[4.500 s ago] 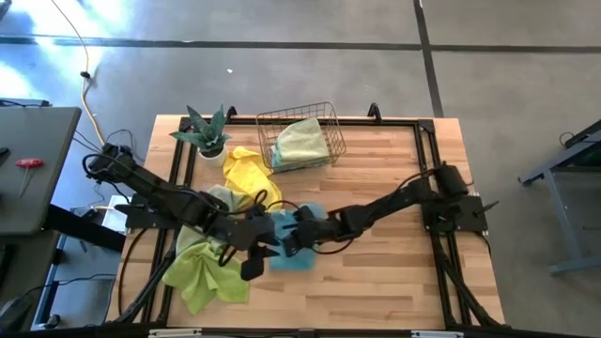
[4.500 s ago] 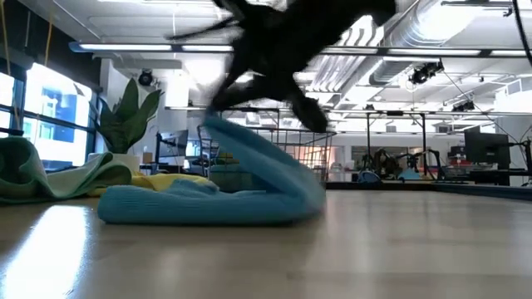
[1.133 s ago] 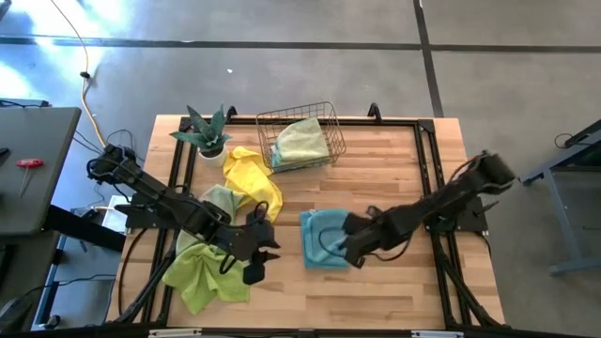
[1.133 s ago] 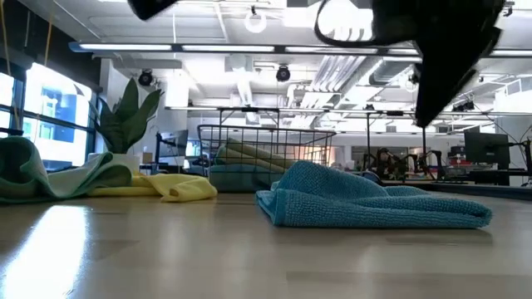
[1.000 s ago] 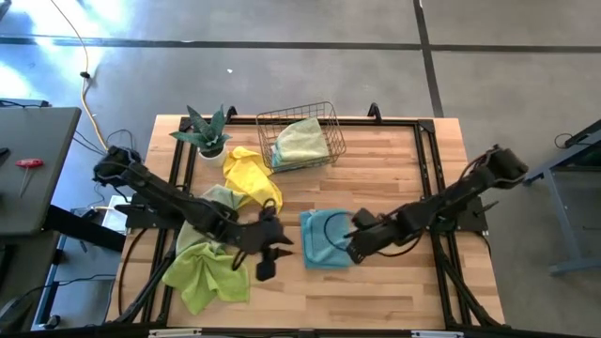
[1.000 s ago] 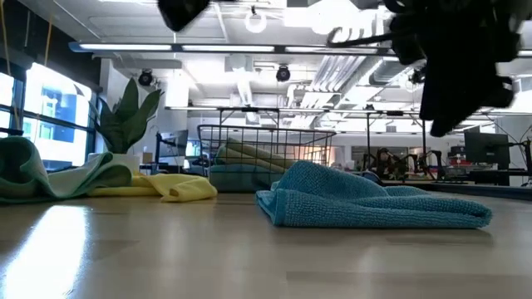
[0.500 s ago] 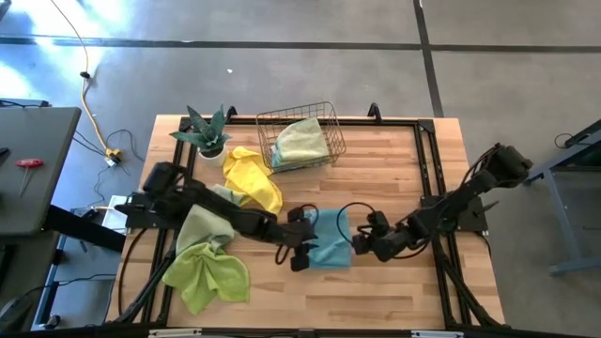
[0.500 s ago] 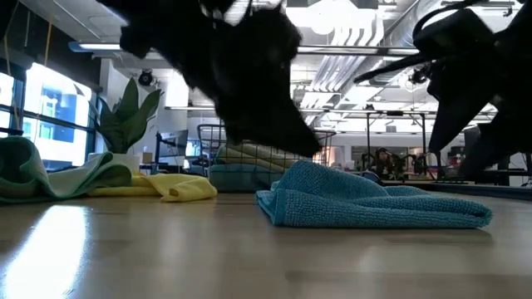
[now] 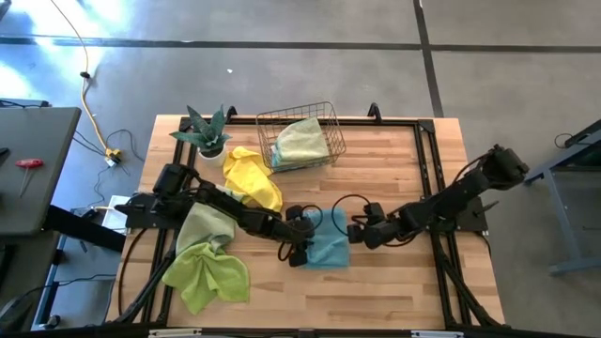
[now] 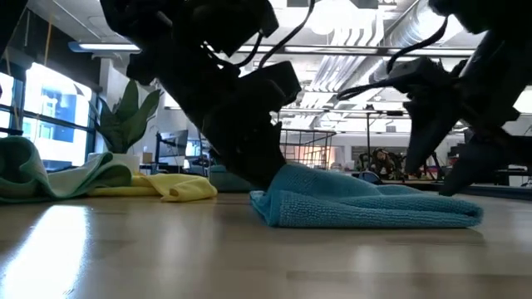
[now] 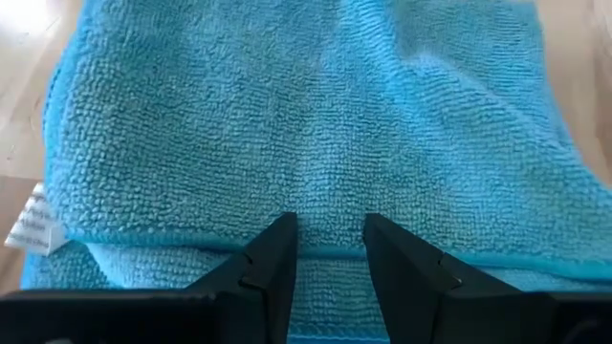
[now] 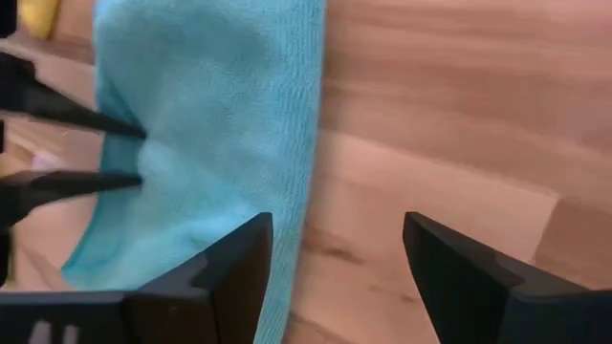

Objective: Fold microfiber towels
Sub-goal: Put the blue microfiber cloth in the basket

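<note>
Blue towel (image 9: 329,246): left tool (image 9: 299,246) parted, pressing its edge; right tool (image 9: 360,230) wide, empty, beside it

In the low view the left arm (image 10: 224,100) fills the middle and hides most of the wire basket (image 9: 299,133) behind it. We cannot tell whether the left gripper's fingertips (image 11: 287,229) pinch the blue towel (image 11: 306,124) or only rest on it. The towel runs off the left wrist view's top edge.
</note>
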Tool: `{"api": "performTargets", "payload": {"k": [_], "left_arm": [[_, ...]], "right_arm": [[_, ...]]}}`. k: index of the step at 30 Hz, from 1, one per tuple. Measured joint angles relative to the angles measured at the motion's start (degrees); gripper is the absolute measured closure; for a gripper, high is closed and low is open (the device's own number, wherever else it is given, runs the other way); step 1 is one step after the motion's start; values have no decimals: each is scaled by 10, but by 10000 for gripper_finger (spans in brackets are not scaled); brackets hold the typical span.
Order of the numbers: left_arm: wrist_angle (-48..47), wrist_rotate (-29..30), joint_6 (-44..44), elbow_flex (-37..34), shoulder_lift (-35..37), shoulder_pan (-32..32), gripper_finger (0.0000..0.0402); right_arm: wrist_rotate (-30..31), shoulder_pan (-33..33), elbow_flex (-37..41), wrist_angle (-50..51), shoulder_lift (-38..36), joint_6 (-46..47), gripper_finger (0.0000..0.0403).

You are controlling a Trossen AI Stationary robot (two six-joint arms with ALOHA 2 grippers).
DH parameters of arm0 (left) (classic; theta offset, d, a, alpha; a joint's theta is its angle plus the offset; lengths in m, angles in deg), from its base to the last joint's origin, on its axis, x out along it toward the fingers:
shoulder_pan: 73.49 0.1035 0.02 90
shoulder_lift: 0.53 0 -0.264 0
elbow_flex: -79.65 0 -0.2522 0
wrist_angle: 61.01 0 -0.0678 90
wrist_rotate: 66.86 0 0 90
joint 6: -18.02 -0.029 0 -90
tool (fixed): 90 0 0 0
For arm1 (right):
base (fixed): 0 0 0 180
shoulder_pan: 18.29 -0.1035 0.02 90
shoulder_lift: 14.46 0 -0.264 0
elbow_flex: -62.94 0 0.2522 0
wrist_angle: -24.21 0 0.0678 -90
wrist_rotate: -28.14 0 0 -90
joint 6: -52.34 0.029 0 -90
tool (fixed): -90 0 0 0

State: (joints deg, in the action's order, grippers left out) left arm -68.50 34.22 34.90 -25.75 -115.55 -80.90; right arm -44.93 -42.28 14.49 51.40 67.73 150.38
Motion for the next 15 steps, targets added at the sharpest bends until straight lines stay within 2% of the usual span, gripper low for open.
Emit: {"api": "performTargets", "payload": {"k": [10,15], "left_arm": [[-9,-1,-1,0,0,0,284],[-16,-1,-1,1,0,-1,284]], "right_arm": [[-10,27,-1,-141,95,-43,174],[-4,28,-2,-168,108,-62,174]]}}
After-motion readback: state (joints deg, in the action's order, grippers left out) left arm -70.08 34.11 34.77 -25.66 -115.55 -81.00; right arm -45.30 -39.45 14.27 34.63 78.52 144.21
